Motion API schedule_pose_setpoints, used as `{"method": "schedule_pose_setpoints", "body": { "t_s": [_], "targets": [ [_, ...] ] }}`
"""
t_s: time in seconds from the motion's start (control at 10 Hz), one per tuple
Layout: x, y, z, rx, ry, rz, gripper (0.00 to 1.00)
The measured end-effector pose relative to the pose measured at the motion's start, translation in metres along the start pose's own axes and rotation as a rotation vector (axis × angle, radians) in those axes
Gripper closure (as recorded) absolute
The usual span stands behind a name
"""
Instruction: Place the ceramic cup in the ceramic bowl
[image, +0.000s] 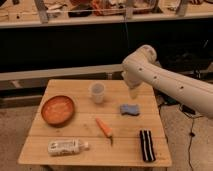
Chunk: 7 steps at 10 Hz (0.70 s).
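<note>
Near the tabletop's (125, 143) back edge the ceramic cup (97, 93) stands ungrasped, the ceramic bowl (57, 110) empty by the left edge, the gripper (134, 93) hovering to the cup's right, jaws apart, empty: grasp and placement both remain

You see warm, yellowish indoor light, moderate brightness, coming from above. Wooden table (75, 134) brightest area, top evenly lit, no harsh glare. Wide band behind table nearly black, detail lost there. Shelf (75, 21) along top edge lit brighter. Floor beside table dim grey. Small soft shadows hug objects on table. White arm (170, 85) bright on upper side, shaded underneath. Gripper (134, 92) hangs over table's back right part, jaws apart, pale against wood.
</note>
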<state>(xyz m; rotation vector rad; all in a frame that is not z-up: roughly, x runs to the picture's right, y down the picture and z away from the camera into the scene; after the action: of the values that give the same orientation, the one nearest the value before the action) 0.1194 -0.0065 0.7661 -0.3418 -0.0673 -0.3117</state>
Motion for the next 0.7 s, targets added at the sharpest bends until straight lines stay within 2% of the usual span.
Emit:
{"method": "schedule_pose_setpoints", "body": {
  "t_s": [0.4,0.7],
  "targets": [
    [-0.016,-0.018,0.012,0.019,-0.038,-0.040,0.20],
    [-0.039,-0.031,0.020,0.024,-0.085,-0.065,0.20]
  ]
}}
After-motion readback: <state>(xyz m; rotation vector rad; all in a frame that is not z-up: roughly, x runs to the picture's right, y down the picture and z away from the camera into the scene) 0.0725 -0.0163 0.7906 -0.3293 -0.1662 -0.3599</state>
